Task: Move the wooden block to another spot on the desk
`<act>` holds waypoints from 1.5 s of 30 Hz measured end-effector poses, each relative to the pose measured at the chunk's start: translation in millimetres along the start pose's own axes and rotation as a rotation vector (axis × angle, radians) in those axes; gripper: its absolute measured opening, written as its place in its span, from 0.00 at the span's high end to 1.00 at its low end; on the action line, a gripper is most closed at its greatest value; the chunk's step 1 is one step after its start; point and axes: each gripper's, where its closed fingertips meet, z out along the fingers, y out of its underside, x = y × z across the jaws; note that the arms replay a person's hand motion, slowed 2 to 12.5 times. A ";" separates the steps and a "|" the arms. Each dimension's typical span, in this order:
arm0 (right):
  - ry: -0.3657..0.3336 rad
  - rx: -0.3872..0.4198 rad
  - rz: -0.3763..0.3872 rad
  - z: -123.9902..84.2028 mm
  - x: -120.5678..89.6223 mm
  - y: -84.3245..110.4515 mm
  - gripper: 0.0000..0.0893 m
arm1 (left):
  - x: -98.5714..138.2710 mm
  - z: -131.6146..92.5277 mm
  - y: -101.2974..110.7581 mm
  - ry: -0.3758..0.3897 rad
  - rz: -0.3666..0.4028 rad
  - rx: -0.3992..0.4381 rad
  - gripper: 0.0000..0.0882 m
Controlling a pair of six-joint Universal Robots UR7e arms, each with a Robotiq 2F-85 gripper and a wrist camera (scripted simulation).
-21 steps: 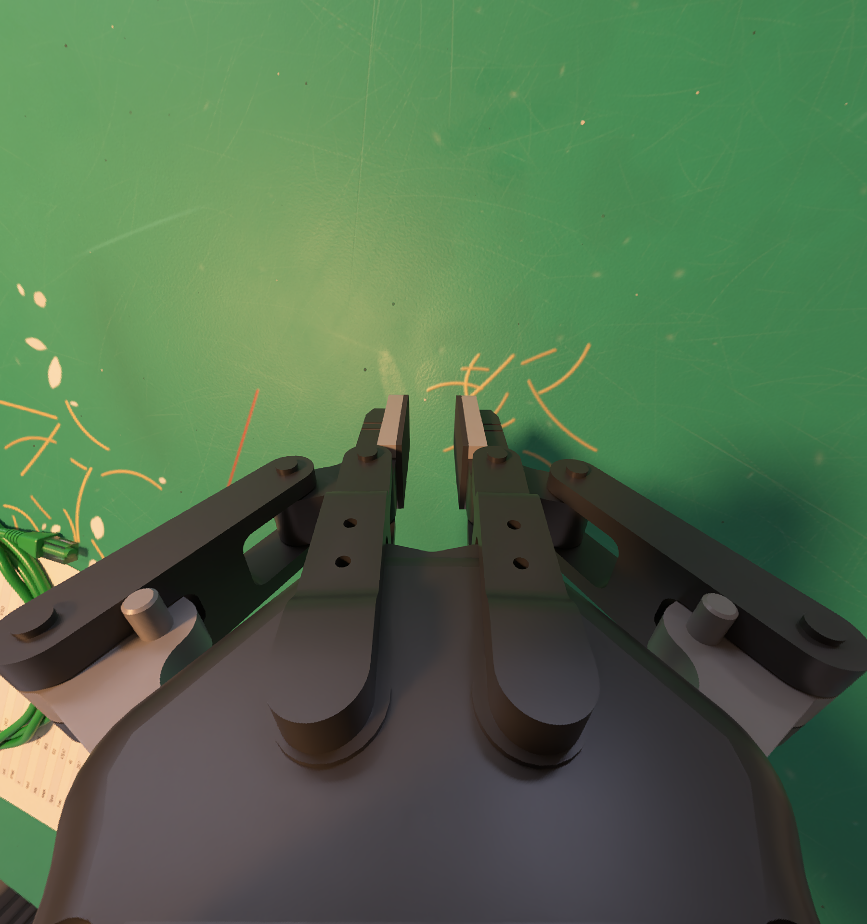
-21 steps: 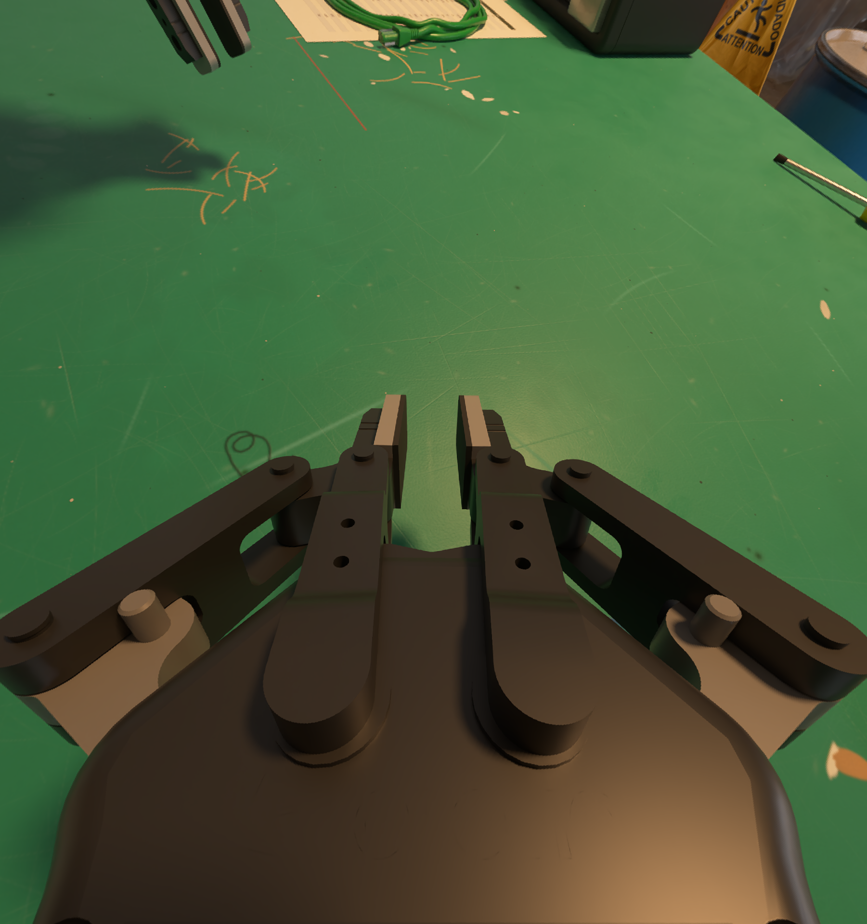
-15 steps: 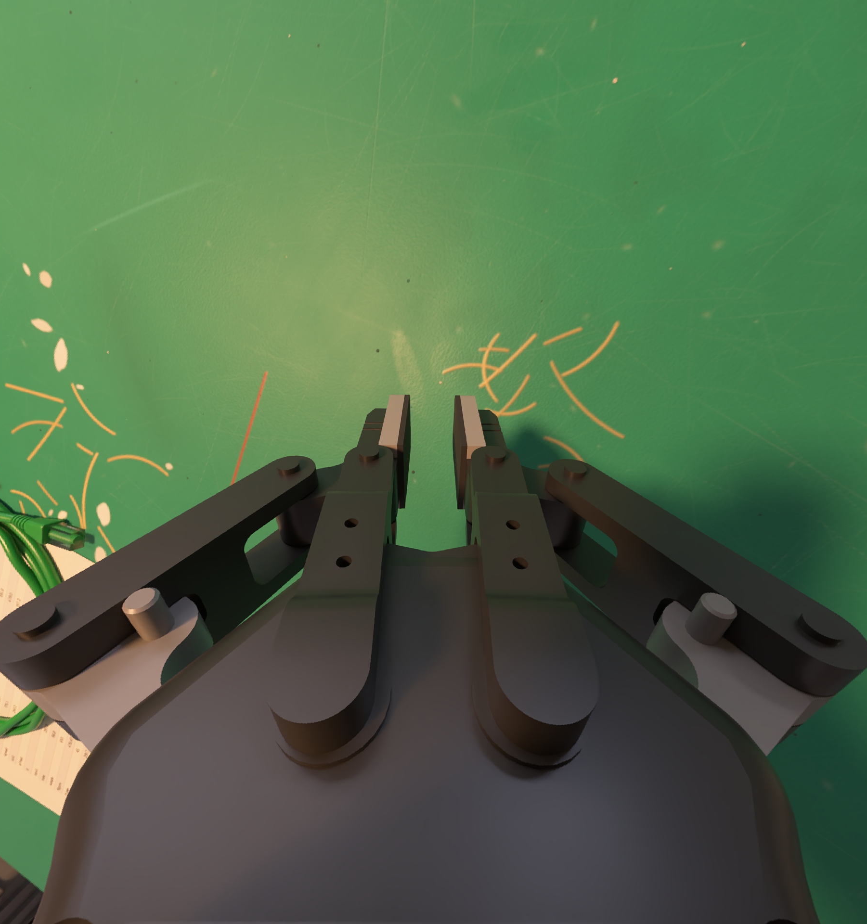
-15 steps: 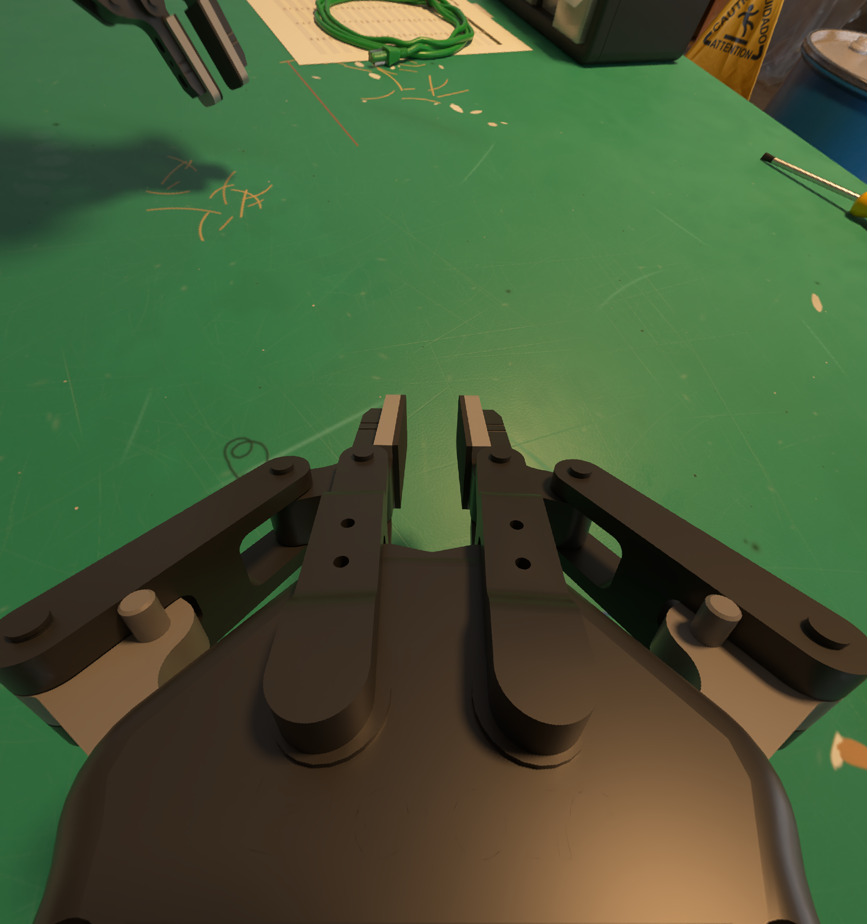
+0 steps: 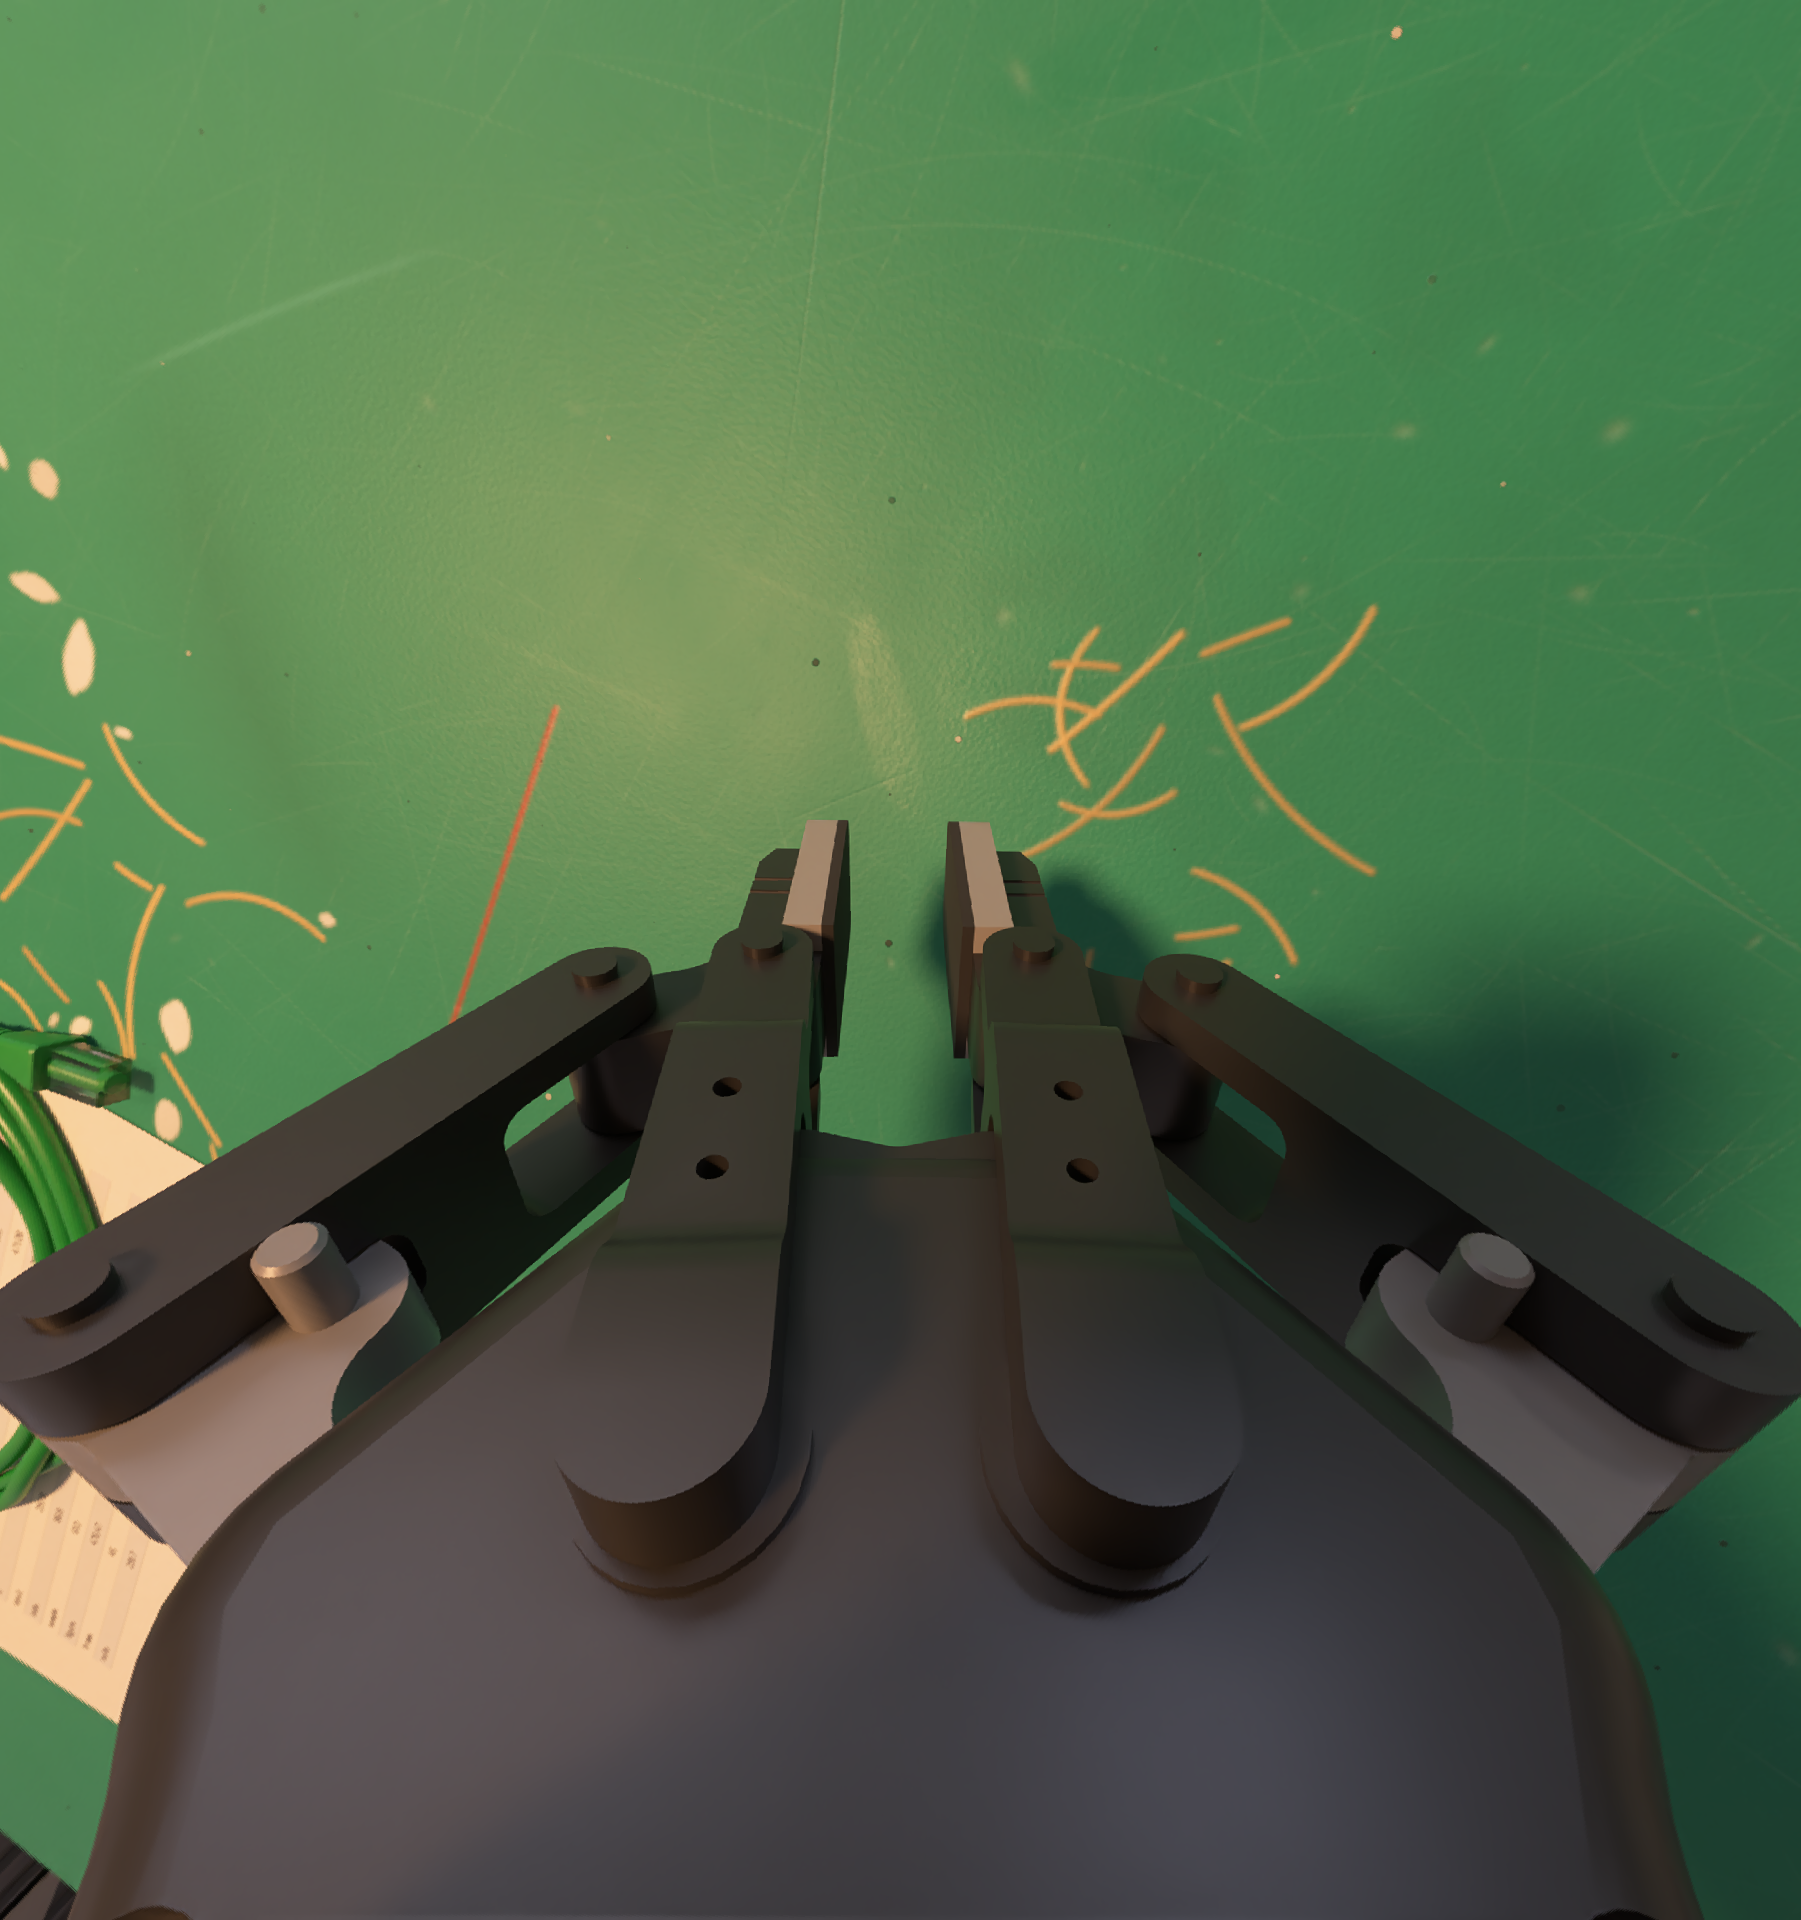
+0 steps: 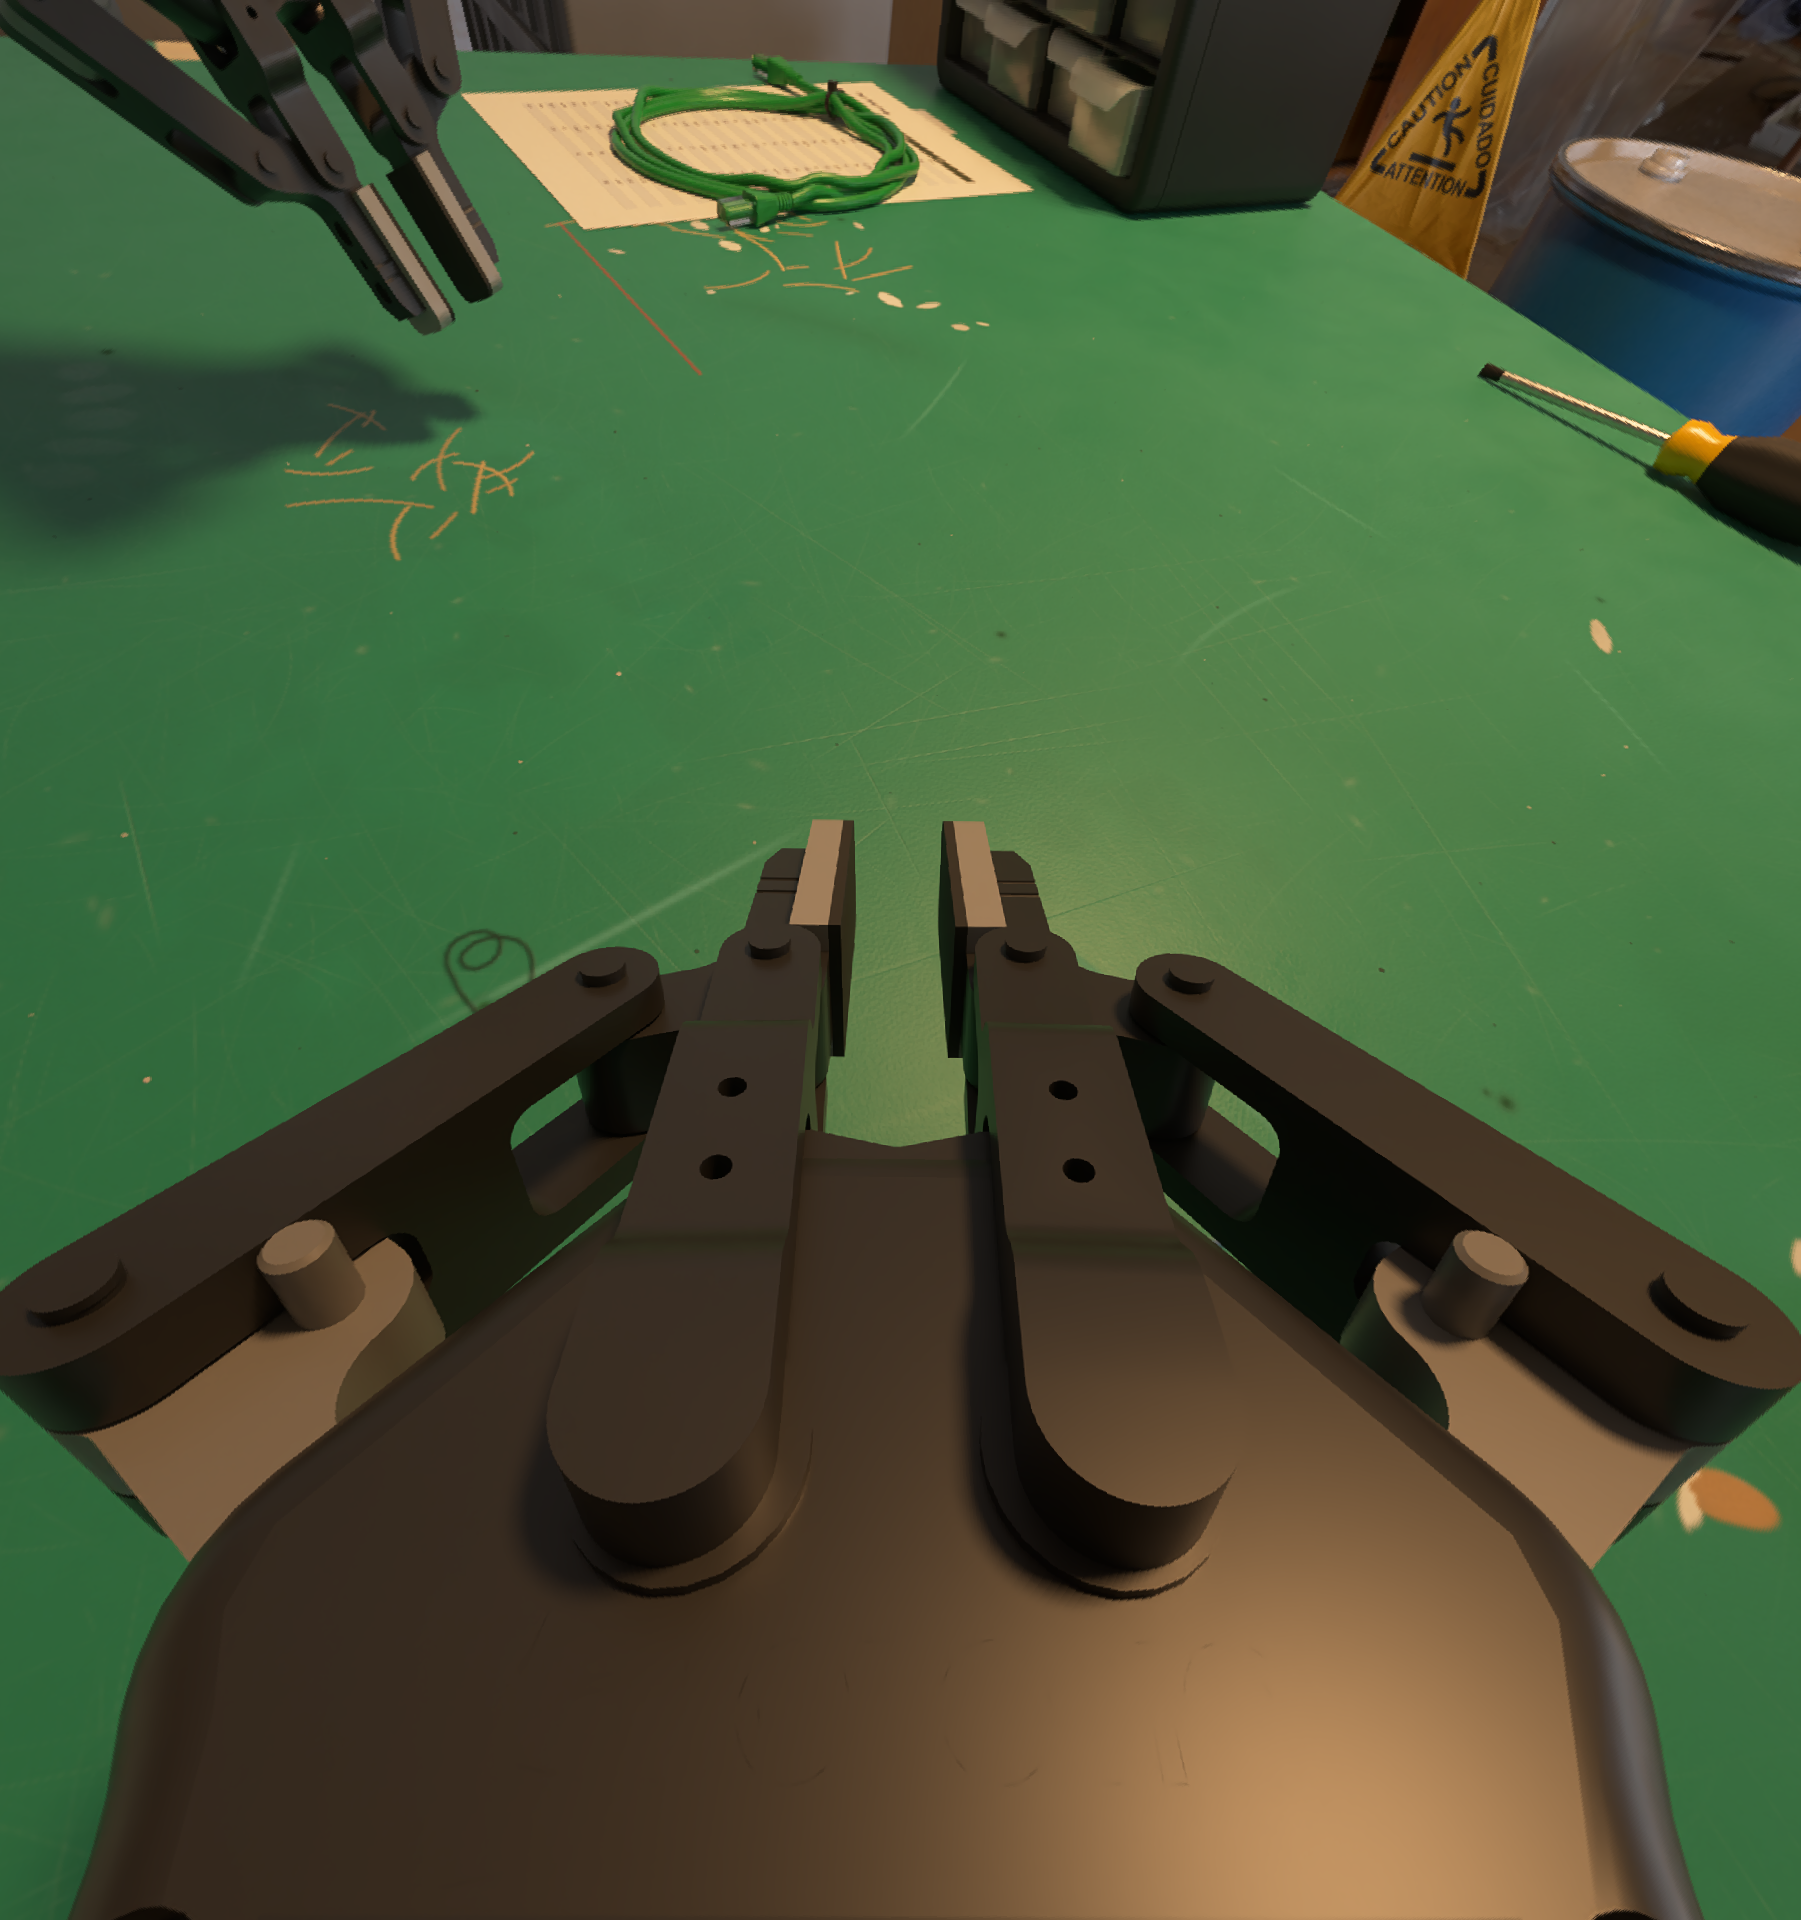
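No wooden block shows in either view. In the left wrist view my left gripper (image 5: 898, 868) hangs above the green desk (image 5: 667, 364). Its jaws stand a narrow gap apart with nothing between them. Orange scribble marks (image 5: 1166, 727) lie on the desk just past its right fingertip. In the right wrist view my right gripper (image 6: 898, 868) is low over the desk (image 6: 1135, 644), its jaws also a narrow gap apart and empty. My left gripper (image 6: 439, 281) shows there at the upper left, well above the desk, casting a shadow.
A coiled green cable (image 6: 761, 145) lies on a printed sheet (image 6: 553, 135) at the far side; both also show at the left (image 5: 2, 1153). A dark drawer box (image 6: 1145, 104), a screwdriver (image 6: 1748, 478), a yellow floor sign (image 6: 1436, 135) and a blue barrel (image 6: 1696, 281) are at the right.
In the right wrist view the scene has slid down, bringing the far desk edge and more of the drawer box and left gripper into view. In the left wrist view the orange marks shifted up and right. Jaw gaps are unchanged.
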 end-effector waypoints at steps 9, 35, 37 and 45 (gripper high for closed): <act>0.013 0.025 0.011 -3.4 4.1 -3.0 0.84 | 5.4 5.0 2.8 0.040 -0.015 0.010 0.80; -0.006 -0.001 0.022 -0.3 3.8 2.6 0.84 | 13.8 14.1 5.8 0.047 -0.033 0.019 0.84; -0.008 -0.002 0.022 -0.1 3.4 2.9 0.85 | 15.3 13.8 6.0 0.050 -0.032 0.020 0.84; -0.015 -0.015 0.023 0.8 2.6 5.5 0.85 | 18.3 12.5 7.3 0.047 -0.025 0.017 0.84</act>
